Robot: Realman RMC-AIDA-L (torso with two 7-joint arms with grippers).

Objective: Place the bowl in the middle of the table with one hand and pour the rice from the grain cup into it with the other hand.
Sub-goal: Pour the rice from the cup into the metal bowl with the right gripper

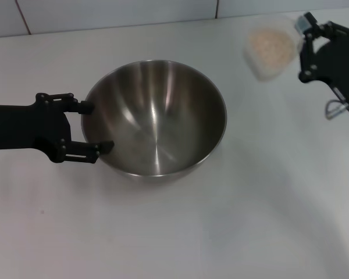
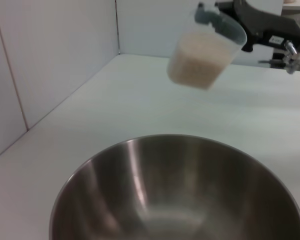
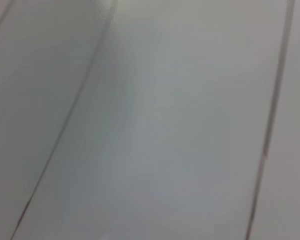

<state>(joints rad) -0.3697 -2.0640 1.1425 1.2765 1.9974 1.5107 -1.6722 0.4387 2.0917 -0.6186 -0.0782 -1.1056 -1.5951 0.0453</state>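
Gripping the small translucent plastic grain cup point(image 1: 271, 51) of pale rice point(image 1: 271, 46) aloft beyond the wide steel bowl point(image 1: 154, 119) on the white counter point(image 1: 250, 221), the right gripper point(image 1: 307, 46) carried something light, probably squashable, best held mid-wall, while the left gripper point(image 1: 96, 125) straddled the slick rim unclenched.

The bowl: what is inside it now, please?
The bowl shows only bare metal inside; no grains are visible. The rice is in the cup, held up by the right gripper. The left gripper is at the bowl's rim.

I am finding no legible text; the small label on my right gripper point(image 2: 270, 35) is reading as unreadable.
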